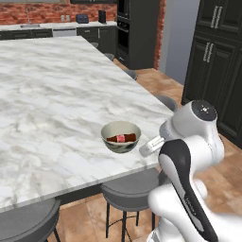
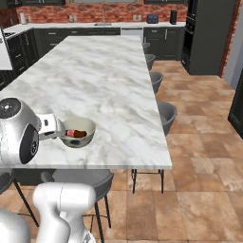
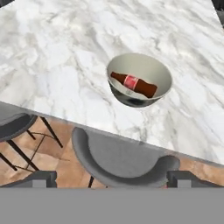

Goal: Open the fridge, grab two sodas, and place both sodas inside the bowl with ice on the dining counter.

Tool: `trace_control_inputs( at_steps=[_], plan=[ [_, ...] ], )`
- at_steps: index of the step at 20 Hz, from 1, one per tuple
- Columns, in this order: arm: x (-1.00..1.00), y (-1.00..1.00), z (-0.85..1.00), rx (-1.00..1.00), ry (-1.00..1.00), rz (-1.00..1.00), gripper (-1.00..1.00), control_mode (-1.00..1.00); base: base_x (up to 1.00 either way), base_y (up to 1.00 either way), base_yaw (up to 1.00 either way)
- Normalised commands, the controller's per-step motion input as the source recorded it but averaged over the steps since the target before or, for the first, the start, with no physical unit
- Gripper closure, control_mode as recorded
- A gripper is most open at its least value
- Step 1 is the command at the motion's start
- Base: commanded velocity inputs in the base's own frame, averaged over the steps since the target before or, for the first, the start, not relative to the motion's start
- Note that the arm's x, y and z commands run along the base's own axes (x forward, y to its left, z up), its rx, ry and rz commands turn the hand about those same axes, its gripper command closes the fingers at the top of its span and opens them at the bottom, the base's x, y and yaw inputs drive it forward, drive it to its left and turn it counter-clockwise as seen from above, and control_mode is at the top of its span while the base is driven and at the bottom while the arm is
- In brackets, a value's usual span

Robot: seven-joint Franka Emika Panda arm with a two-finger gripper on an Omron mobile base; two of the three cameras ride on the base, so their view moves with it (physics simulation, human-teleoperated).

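A brown bottle (image 3: pixel 133 84) with a red label lies on its side in the bowl (image 3: pixel 162 75) near the edge of the marble counter (image 1: pixel 52 85). The hand view looks down into the bowl from off the counter's edge and shows the bottle whole, neck and all, above a grey stool (image 3: pixel 124 164); the gripper (image 3: pixel 109 179) frames that stool with its two dark fingertips (image 3: pixel 41 178) set wide apart and nothing between them. The left base view catches the bowl (image 1: pixel 109 140) just beyond the white arm, with dark cabinets (image 1: pixel 215 56) to the right and a brick wall (image 1: pixel 28 13) far behind. The right base view shows what the others miss: a row of stools (image 2: pixel 166 116) along the counter's right side, running back over a tiled floor (image 2: pixel 204 156) to the far dark counter (image 2: pixel 95 32).
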Motion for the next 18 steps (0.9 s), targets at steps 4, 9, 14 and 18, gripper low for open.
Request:
trace_control_inputs(
  at_steps=[4, 9, 14, 18],
  plan=[
    [-0.75, 0.00, 0.00, 0.07, 0.01, -0.34, -1.00, -1.00, 0.00, 0.00, 0.00],
    [-0.39, -0.45, -0.01, 0.10, 0.00, -0.23, -1.00, -1.00, 0.00, 0.00, 0.00],
    [-0.06, -0.20, 0.00, 0.06, 0.01, -0.06, -1.00, -1.00, 0.00, 0.00, 0.00],
    [0.00, 0.00, -0.01, 0.00, 0.00, 0.00, -1.00, -1.00, 0.00, 0.00, 0.00]
  ],
)
